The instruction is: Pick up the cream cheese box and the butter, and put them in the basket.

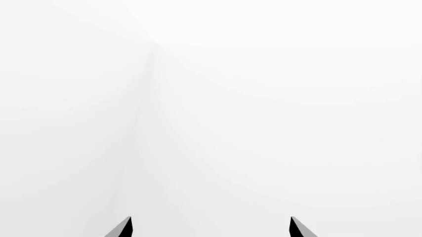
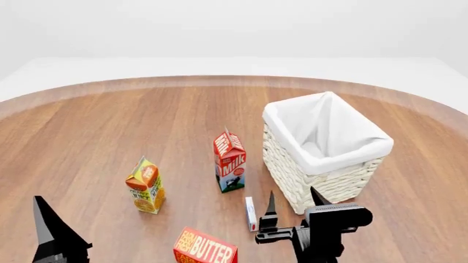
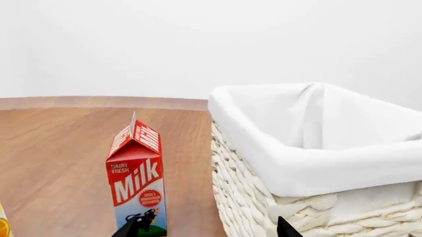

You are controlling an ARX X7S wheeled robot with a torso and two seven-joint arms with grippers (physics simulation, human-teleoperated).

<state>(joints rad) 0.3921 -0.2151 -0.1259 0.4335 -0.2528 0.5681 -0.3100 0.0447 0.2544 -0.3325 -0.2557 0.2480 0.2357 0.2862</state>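
While the butter (image 2: 205,249) shows as a red-orange box with big pale "BUTTER" lettering at about 6 o'clock on the table (image 2: 87,137), the cream cheese (image 2: 251,213) is a thin white box with small blue and red marks, standing on edge just toward 1 o'clock from it. At 3 o'clock stands the basket (image 2: 343,183), cream wicker with a white liner folded over its rim; nothing shows inside it. A milk carton (image 2: 229,161) stands upright near the centre, apart from the basket, with a juice carton (image 2: 146,186) at about 8 o'clock of it. Right gripper (image 2: 291,208) hangs wide open beside the cream cheese, touching nothing. Left gripper (image 1: 211,227) is spread wide too, facing blank white. Bare wood runs from 9 to 12 o'clock, out to the curved edge.
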